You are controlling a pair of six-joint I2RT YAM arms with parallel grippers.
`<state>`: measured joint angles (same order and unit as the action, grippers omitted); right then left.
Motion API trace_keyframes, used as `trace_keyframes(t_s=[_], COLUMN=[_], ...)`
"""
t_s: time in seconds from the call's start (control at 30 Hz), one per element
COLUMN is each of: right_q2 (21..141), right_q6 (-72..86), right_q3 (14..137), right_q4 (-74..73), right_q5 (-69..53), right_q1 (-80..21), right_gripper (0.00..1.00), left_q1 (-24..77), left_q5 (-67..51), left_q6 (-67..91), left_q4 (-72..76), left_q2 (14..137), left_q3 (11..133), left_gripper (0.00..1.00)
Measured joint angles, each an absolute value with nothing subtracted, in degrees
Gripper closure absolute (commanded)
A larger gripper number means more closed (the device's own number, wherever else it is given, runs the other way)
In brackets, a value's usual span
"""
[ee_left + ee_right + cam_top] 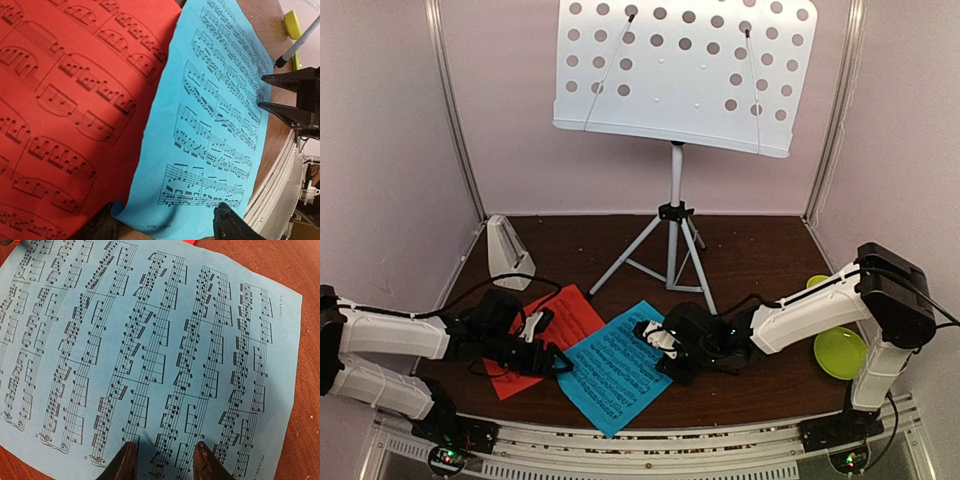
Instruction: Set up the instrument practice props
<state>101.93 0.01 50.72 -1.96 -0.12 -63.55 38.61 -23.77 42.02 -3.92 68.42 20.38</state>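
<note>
The white perforated music-stand desk stands on white tripod legs at the back centre. The white pyramid metronome stands at the far left. The red-orange sheet lies flat, and the blue sheet overlaps its right edge. My left gripper is open and low over the blue sheet's near left corner, with the red sheet beside it. My right gripper is partly shut, its fingertips down at the blue sheet near its far right edge.
A yellow-green plate lies at the right by the right arm's base, and a yellow-green bowl sits behind that arm. Pale walls close in the table on both sides and at the back. The table's front rail runs just below the blue sheet.
</note>
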Motion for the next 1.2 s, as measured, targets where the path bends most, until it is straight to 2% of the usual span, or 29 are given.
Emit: trace_keyframes(t_s=[0.23, 0.43, 0.5, 0.6, 0.77, 0.93, 1.07, 1.2], right_q2=[101.9, 101.9, 101.9, 101.9, 101.9, 101.9, 101.8, 100.3], right_q6=[-1.2, -1.9, -2.2, -2.5, -2.9, -3.1, -3.1, -3.2], right_q3=[50.6, 50.6, 50.6, 50.5, 50.2, 50.3, 50.3, 50.0], right_q4=[-1.7, -1.6, -1.6, -1.4, -0.9, -0.9, -0.9, -2.9], right_q5=[-0.4, -1.0, -1.2, -1.3, -1.5, -1.6, -1.5, -0.9], right_q1=[-63.4, -63.2, -63.2, -63.1, -63.1, -63.0, -63.0, -62.6], right_gripper=[0.61, 0.62, 0.62, 0.62, 0.62, 0.62, 0.59, 0.52], left_q1=[38.1, 38.1, 38.1, 38.1, 38.1, 38.1, 38.1, 38.3], left_q5=[-29.0, -30.6, -31.4, -33.4, -36.3, -37.1, -37.1, -35.8], left_q6=[38.5, 35.5, 34.4, 32.8, 31.0, 29.1, 28.0, 26.7], left_q4=[0.5, 0.5, 0.5, 0.6, 1.4, 0.3, -0.3, -1.4], left_q2=[76.1, 79.9, 81.4, 84.9, 89.6, 91.7, 92.2, 91.8], left_q3=[23.7, 28.8, 30.7, 34.4, 38.4, 40.2, 41.1, 40.9], left_gripper=[0.37, 0.32, 0.34, 0.43, 0.47, 0.72, 0.99, 1.0])
